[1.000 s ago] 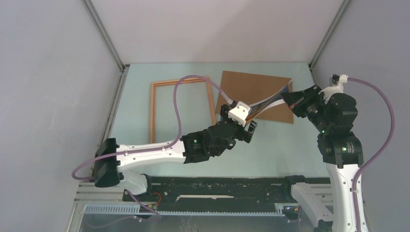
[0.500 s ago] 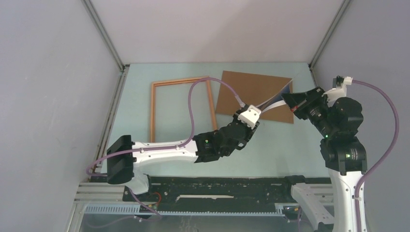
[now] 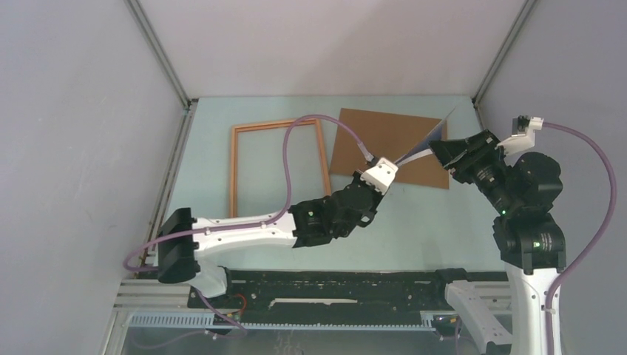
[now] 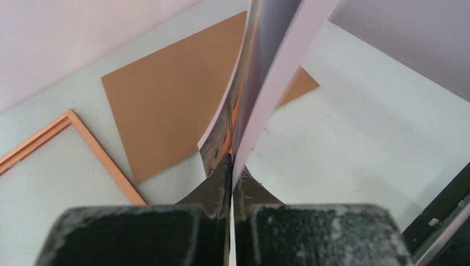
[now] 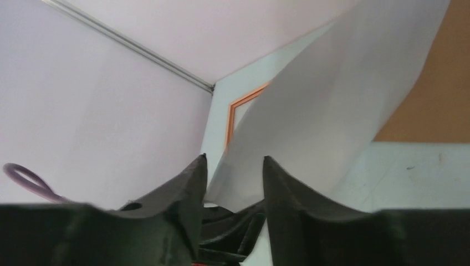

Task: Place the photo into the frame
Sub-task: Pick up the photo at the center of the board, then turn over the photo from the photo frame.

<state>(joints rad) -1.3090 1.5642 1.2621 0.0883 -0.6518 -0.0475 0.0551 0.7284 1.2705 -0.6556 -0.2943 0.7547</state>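
Observation:
The photo [image 3: 423,147] hangs in the air over the table, curved, its white back [image 5: 332,111] facing the right wrist camera. My left gripper [image 3: 390,166] is shut on its near edge; the left wrist view shows both jaws [image 4: 231,166] pressed together on the sheet [image 4: 277,55], with the printed side to the left. My right gripper [image 3: 438,151] stands open at the photo's right end. Its fingertips [image 5: 233,160] are apart, and the sheet is just beyond them. The frame [image 3: 235,170] lies flat and empty at the back left of the table.
A plain brown backing board [image 3: 373,137] lies flat to the right of the frame, under the raised photo. Grey walls close in the table on three sides. A black rail [image 3: 333,285] runs along the near edge between the arm bases.
My left gripper reached to the photo's near edge and shut on it. My right gripper, which was holding the photo's right end, has opened.

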